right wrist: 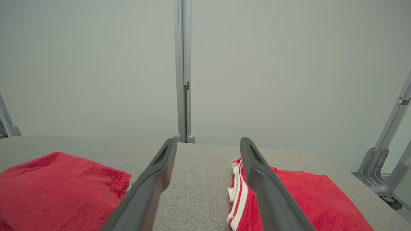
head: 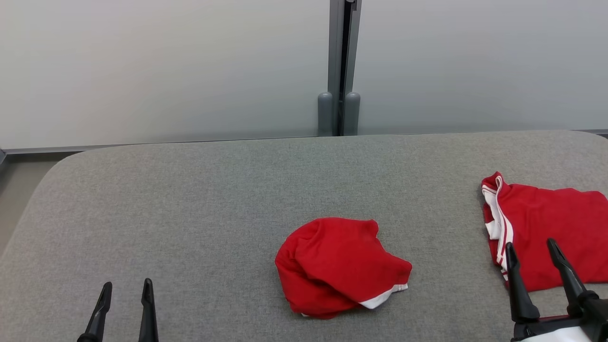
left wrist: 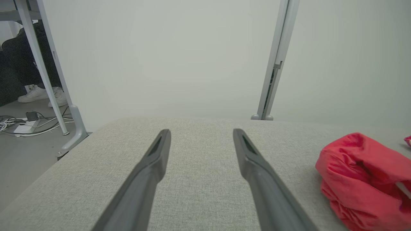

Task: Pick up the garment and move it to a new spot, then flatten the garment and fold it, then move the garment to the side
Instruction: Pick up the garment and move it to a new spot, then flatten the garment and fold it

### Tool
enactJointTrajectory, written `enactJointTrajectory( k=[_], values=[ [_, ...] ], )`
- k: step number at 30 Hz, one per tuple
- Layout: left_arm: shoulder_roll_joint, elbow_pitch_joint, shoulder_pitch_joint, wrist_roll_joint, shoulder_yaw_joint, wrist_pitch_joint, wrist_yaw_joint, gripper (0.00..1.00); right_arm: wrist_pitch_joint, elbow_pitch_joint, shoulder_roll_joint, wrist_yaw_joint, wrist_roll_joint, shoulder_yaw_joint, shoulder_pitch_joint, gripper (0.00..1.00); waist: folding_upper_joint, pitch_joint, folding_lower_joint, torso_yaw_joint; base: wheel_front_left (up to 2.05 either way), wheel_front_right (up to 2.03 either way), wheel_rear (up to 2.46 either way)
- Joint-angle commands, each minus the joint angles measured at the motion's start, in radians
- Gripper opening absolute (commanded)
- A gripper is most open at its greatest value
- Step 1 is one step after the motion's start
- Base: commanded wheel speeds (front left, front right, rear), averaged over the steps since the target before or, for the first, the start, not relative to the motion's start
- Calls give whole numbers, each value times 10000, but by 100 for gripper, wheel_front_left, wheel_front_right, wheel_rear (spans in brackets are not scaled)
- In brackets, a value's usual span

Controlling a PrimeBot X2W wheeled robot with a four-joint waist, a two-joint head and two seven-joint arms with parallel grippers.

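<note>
Left claw, right claw, slim tapered black fingers, white forearm casing

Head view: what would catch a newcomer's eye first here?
A crumpled red cloth garment with white trim lies bunched near the front middle of the grey fabric-covered table. A flatter red garment with white stripes lies at the table's right edge, with the open right gripper over its near part; the open left gripper hangs at lower left.
</note>
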Motion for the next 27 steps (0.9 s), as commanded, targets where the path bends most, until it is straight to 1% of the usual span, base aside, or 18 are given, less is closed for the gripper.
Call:
enactJointTrajectory(
  k=[1,7,10,13,15,18,20,22,24,27],
  values=[
    [-26,7,58,147,124,-13,-128,100,-47,18,-46,-1,62,23,35,100,-1,-1,0,-21,0,0,0],
    [-207,99,42,357,471,-14,-466,100,-47,60,-46,-3,132,88,-31,100,-1,-1,0,-97,0,0,0],
    [-255,104,-3,425,584,-14,-552,100,-47,64,-44,-1,166,110,-32,100,-1,14,0,-127,0,0,0],
    [-292,-30,-184,342,388,-14,-670,100,-47,35,-46,-3,172,173,-83,100,-1,63,0,-203,0,0,0],
    [-319,4,-261,145,-159,-13,-810,100,-47,-1,-48,-1,165,201,-132,100,-1,116,0,-274,0,0,0],
    [-302,442,-497,-249,-1504,29,-986,100,-47,-63,-46,-1,156,312,-223,100,-1,257,0,-428,0,0,0],
    [-299,792,-810,-372,-2485,352,-1053,100,-47,-71,-48,-1,154,399,-306,100,-1,384,0,-578,0,0,0],
    [-283,1131,-1075,-596,-3158,694,-1065,100,-47,-107,-48,-1,201,508,-421,100,-1,584,0,-773,0,0,0],
    [-291,1560,-1353,-792,-3682,1031,-1079,100,-47,-136,-44,-1,227,574,-529,100,-1,792,0,-974,0,0,0],
    [-290,2226,-1784,-1013,-4044,1443,-1068,100,-47,-124,-46,-1,272,624,-652,100,-1,1059,0,-1336,0,0,0]
  ],
)
